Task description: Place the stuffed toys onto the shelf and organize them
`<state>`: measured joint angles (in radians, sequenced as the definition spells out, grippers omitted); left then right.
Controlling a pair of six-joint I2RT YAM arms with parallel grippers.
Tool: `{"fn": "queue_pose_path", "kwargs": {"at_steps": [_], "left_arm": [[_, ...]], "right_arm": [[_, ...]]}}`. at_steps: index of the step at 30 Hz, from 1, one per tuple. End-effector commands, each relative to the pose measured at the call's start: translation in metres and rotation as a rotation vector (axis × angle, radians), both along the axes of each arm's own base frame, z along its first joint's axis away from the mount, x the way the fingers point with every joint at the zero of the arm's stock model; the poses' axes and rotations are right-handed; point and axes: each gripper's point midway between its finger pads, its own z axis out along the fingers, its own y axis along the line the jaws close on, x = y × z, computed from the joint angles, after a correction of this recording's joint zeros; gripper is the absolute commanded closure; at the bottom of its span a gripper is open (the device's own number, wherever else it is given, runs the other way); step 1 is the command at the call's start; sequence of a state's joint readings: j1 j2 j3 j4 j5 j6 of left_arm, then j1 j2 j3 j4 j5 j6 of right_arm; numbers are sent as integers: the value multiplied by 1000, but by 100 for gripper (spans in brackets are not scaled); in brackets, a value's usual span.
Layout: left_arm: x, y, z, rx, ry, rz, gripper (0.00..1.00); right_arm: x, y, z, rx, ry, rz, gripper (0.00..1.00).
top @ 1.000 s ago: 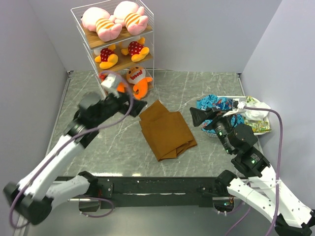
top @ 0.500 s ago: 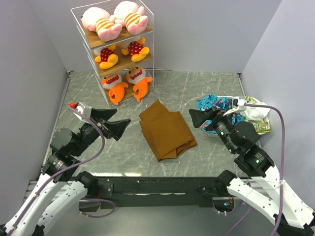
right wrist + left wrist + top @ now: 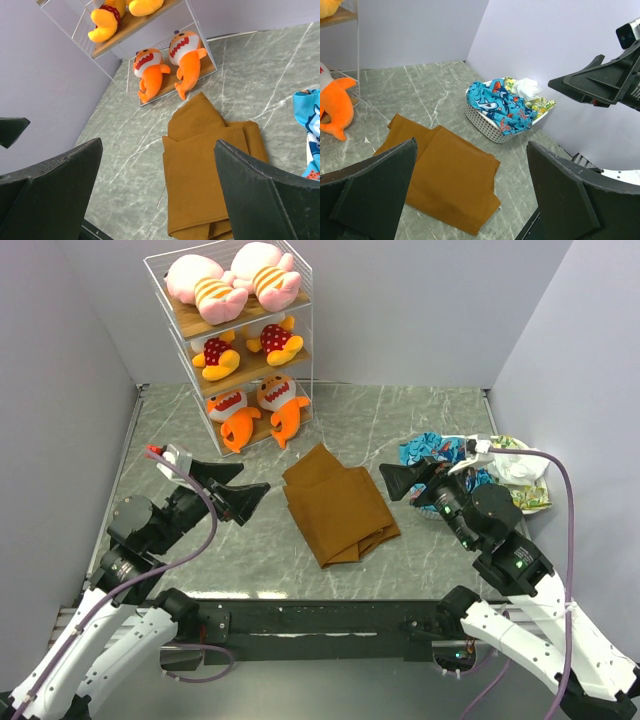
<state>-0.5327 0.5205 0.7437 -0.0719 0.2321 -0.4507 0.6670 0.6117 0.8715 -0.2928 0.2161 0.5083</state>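
Note:
The white wire shelf (image 3: 300, 280) stands at the back left. Two pink striped toys (image 3: 232, 282) lie on its top board, two yellow polka-dot toys (image 3: 245, 346) on the middle board, and two orange sharks (image 3: 258, 407) on the bottom board. The sharks also show in the right wrist view (image 3: 170, 62), and one shows in the left wrist view (image 3: 335, 105). My left gripper (image 3: 240, 488) is open and empty over the table's left side. My right gripper (image 3: 398, 480) is open and empty, right of the brown cloth.
A folded brown cloth (image 3: 337, 505) lies mid-table, also in both wrist views (image 3: 440, 175) (image 3: 215, 165). A white basket (image 3: 530, 508) with patterned fabric (image 3: 440, 452) stands at the right, also in the left wrist view (image 3: 495, 127). Walls close in on three sides.
My left arm pulled back from the shelf's bottom board to the table's near left, leaving a shark on the board. My right arm barely moved.

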Motion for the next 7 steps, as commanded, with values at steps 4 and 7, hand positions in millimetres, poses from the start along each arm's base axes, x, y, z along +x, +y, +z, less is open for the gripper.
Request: {"fn": "queue_pose_path", "kwargs": {"at_steps": [4,7], "left_arm": [[-9,2,25,-41,-63,-20,3],[-8,1,28,-37,-67,-19,4]], "right_arm": [[-3,-2,28,45,-49,5,0],[-4,-3,31,51,-58,5,0]]}}
